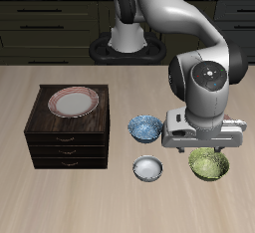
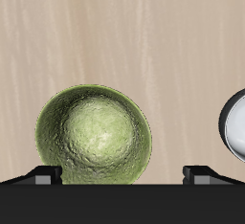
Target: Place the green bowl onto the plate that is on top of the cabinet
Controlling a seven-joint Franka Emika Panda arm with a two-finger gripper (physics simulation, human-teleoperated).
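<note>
Starting at the left of the exterior frame: the cabinet (image 1: 68,129) sat there, dark and boxy, three drawers facing the table's front edge, and on its top lay the plate (image 1: 74,102), red-rimmed, white-centred, nothing on it. A second plate was partly in view behind the gripper.

Moving toward the middle, the blue-and-white bowl (image 1: 145,127) stood just off the cabinet's corner, and the plain white bowl (image 1: 148,168) sat below it in the frame, closer to the front edge. The two were near each other but apart.

And over at the lower right, there was the green bowl (image 1: 209,163), upright on the table (image 1: 30,192), well apart from the cabinet. The gripper (image 1: 208,153) hung right above it, the arm's bulky wrist blocking the bowl's far rim.

The wrist view settled the key relation: the green bowl (image 2: 94,136) lay almost straight beneath the gripper (image 2: 122,173), only a touch off-centre, with one finger (image 2: 44,175) over the bowl's rim and the other out past it on bare wood. Those fingers were spread wide, holding nothing at all. A sliver of the white bowl (image 2: 235,123) showed at the frame's edge.

My read: the grasp was not yet made. A straight descent onto the rim looked like the call, then a long carry across to that plate at upper left.
</note>
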